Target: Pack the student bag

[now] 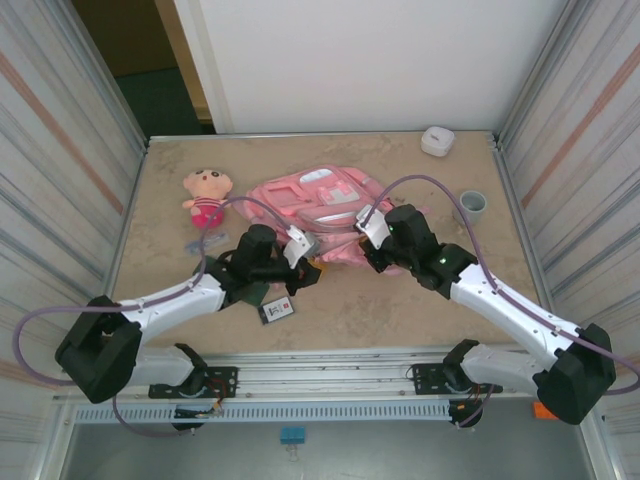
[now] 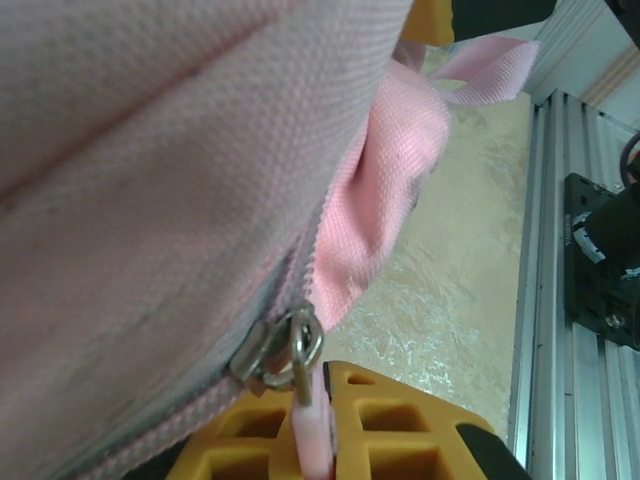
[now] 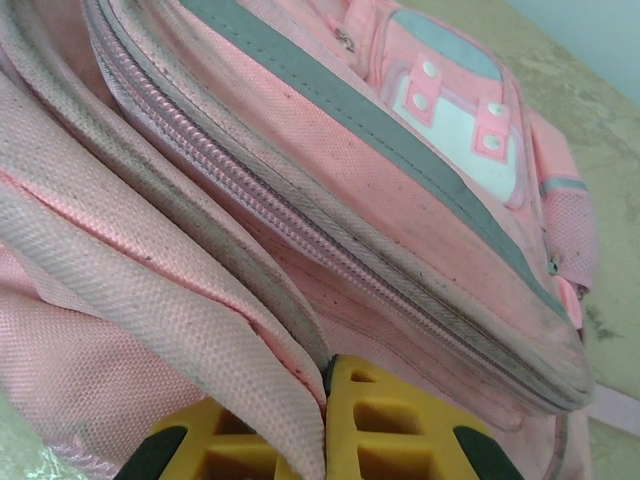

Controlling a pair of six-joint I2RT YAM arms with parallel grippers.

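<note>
both pairs of yellow, ribbed jaws were closed tight: the left gripper (image 2: pixel 320 438) pinched a woven pink pull tab (image 2: pixel 308 418) below a metal zipper slider (image 2: pixel 283 350), the right gripper (image 3: pixel 326 400) a coarse-weave fold of the soft pink student bag (image 3: pixel 400 170), which lay on the table (image 1: pixel 400 310) just beyond both.

The bag (image 3: pixel 300 200) is coarse woven cloth — matt, grimy along the seams — with a dull metal zip pull (image 2: pixel 285 350). The surface (image 2: pixel 460 250) looks like smooth mottled stone with a faint sheen.
</note>
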